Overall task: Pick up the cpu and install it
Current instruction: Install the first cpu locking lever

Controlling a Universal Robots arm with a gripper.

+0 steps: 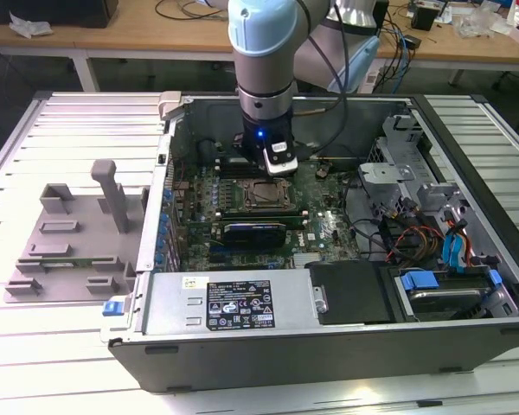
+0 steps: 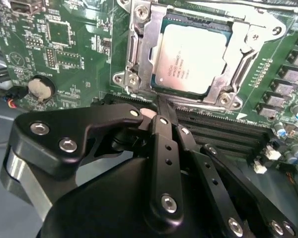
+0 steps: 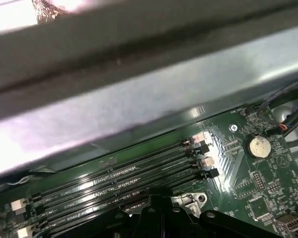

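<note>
The cpu point(image 2: 191, 57), a pale silvery square chip, lies flat in the motherboard socket with the metal socket frame point(image 2: 139, 54) around it. In the exterior view the cpu point(image 1: 259, 194) shows in the middle of the open computer case point(image 1: 329, 346). My gripper point(image 2: 160, 103) is shut with nothing between its fingers. Its tip is at the socket's edge, over the memory slots point(image 2: 223, 129) and just apart from the chip. In the exterior view the gripper point(image 1: 278, 169) hangs from the arm right behind the socket. Its black fingers point(image 3: 156, 210) also show over the memory slots point(image 3: 114, 181) in the first wrist view.
A grey fixture block point(image 1: 69, 233) with an upright post stands at the exterior view's left of the case. A power supply point(image 1: 242, 303) lines the case's near side. Drive bays and cables point(image 1: 424, 233) fill the right. A coin battery point(image 3: 258, 147) sits on the board.
</note>
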